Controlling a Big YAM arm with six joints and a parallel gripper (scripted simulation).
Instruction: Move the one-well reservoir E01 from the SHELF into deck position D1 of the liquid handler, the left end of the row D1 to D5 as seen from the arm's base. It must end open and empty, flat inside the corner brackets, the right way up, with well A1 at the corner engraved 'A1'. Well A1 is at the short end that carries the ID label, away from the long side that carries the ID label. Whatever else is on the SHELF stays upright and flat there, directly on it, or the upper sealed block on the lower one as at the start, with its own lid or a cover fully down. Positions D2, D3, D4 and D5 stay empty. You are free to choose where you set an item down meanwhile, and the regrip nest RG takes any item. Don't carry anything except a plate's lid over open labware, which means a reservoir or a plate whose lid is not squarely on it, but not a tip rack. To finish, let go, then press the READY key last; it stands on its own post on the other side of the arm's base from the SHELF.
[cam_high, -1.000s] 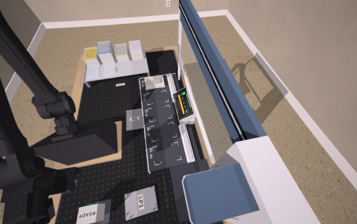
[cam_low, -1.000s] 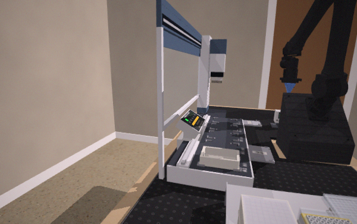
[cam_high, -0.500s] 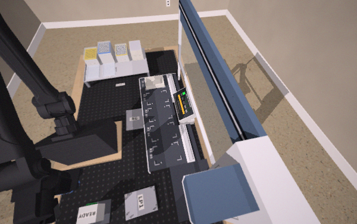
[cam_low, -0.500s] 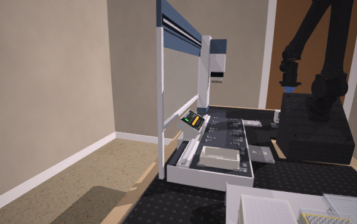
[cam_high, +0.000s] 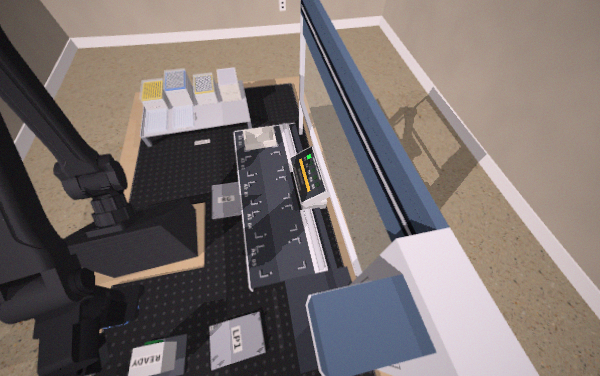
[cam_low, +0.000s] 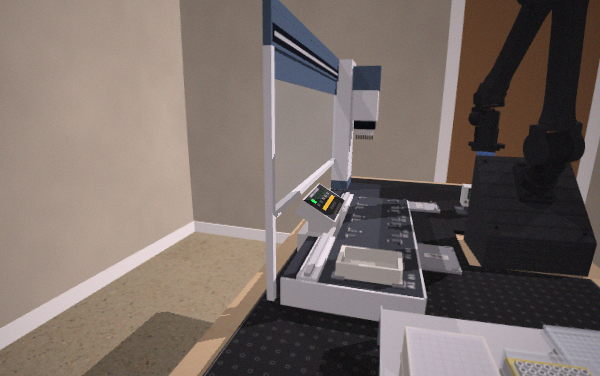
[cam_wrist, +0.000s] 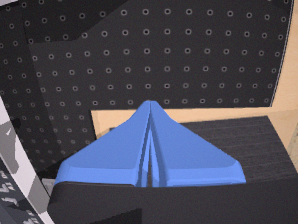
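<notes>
The one-well reservoir E01 (cam_high: 260, 137) is a white open tray. It sits flat on the liquid handler deck (cam_high: 272, 210) in the end position nearest the shelf, and it also shows in the exterior view (cam_low: 370, 263). It looks empty. My gripper (cam_wrist: 149, 111) (cam_low: 486, 151) has blue fingers pressed together on nothing. It points down beside the arm's black base block (cam_low: 525, 210) and hangs in the air.
The shelf (cam_high: 195, 107) holds tip racks and plates at the far end. The regrip nest RG (cam_high: 226, 203) lies beside the deck. The LP1 pad (cam_high: 236, 340) lies near the READY key. The handler's gantry (cam_high: 370, 150) and control panel (cam_high: 309, 177) stand along the deck's far side.
</notes>
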